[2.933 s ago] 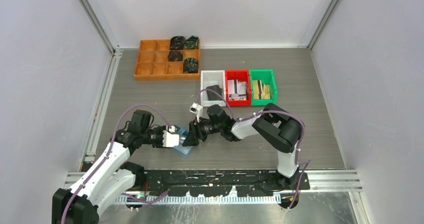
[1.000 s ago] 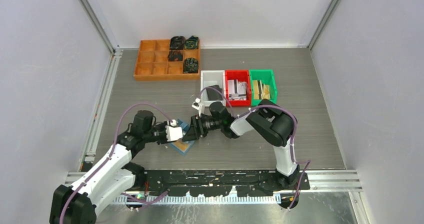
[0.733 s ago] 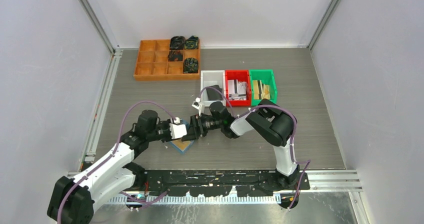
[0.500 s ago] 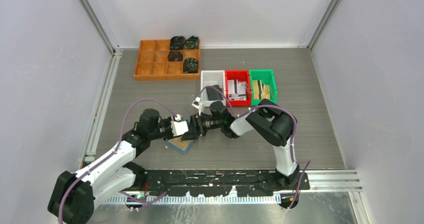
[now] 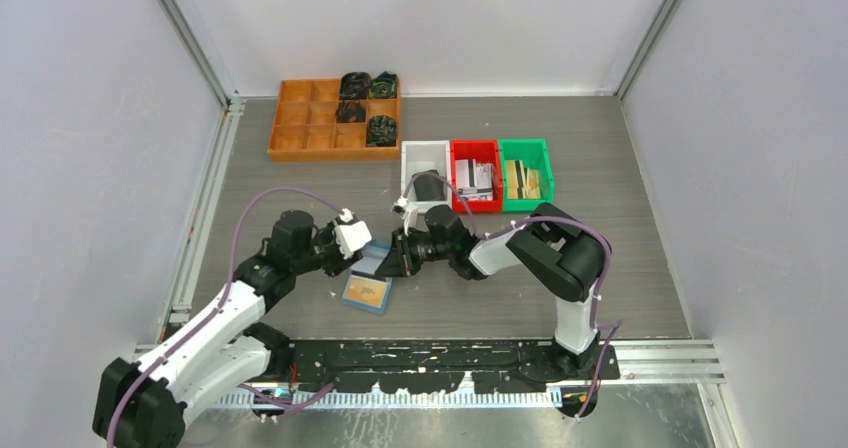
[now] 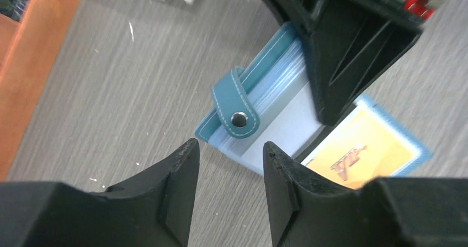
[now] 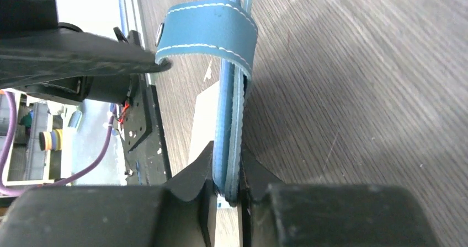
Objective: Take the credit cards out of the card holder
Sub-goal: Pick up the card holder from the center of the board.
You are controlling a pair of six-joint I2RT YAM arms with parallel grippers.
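Pinching the card holder (image 6: 273, 112) is the right gripper (image 7: 226, 150), jaws squeezed onto one light blue flap so it stands on edge between them, with basically no gap left. At the far end of that flap the strap (image 6: 236, 105) with the little metal snap curls over the top. Left gripper (image 6: 229, 148) is the opposite story: fingers spread apart, nothing between them, sitting just beside the strap end of the holder. One fingertip looks really close to the strap in the right wrist view, but I honestly can't tell if it's touching. The holder itself is open on the table (image 5: 620, 168), roughly between the two arms. The clear sleeves fan out at the pinched side, and the other half lies flat with a yellow card (image 6: 359, 153) with some script lettering tucked in it. Further back, well apart from all this, there's a white bin (image 5: 425, 146), a red bin (image 5: 474, 144) and a green bin (image 5: 525, 143) in a row. An orange tray (image 5: 300, 133) sits at the back left with dark stuff in a few compartments.
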